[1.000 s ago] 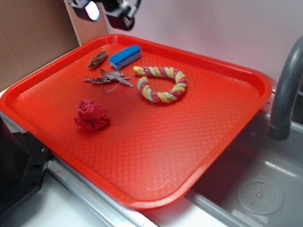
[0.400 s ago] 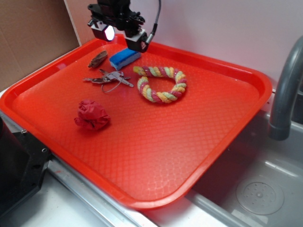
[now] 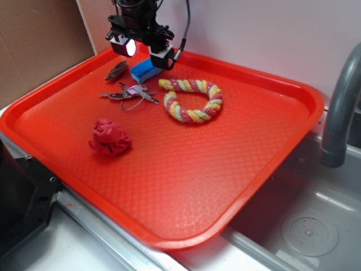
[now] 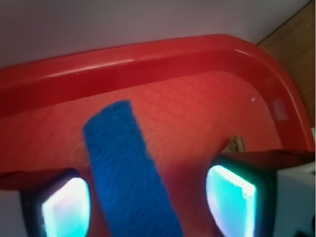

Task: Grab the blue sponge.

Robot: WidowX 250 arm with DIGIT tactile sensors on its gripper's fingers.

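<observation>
- One bright-blue rectangular sponge block (image 3: 142,71) lies near the red plastic tray's (image 3: 293,90) far rim.
- The black gripper (image 3: 144,52) hangs over it, fingers spread wide on either side.
- Bare tray floor lies on both sides.

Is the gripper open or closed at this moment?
Open. In the wrist view the two fingers stand apart, with the blue sponge lying free between them on the red tray; neither presses it.
</observation>
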